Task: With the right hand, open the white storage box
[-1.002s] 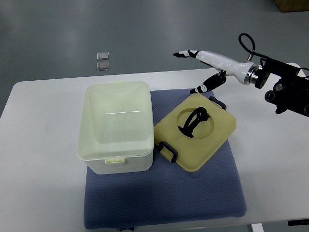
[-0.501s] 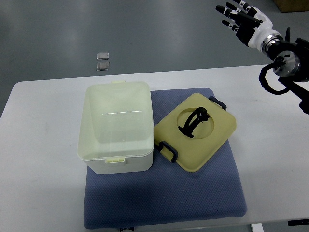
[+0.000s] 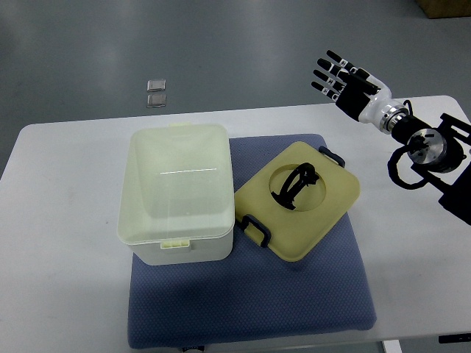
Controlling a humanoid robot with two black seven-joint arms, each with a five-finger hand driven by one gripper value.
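The white storage box (image 3: 177,193) stands open on the left part of a blue mat (image 3: 294,294). Its pale yellow lid (image 3: 298,200), with black clips and a black handle, lies off the box and rests flat by its right side on the mat. My right hand (image 3: 340,77) is raised above the table's far right edge, up and to the right of the lid. Its fingers are spread and it holds nothing. My left hand is out of view.
The white table (image 3: 59,250) carries the mat. Two small grey squares (image 3: 156,92) lie on the floor beyond the table's far edge. A brown box corner (image 3: 445,6) shows at the top right.
My right hand has swung from side-on to palm-open, risen to the top right corner, then come down and left to above the table's far right edge. The box and lid have not moved.
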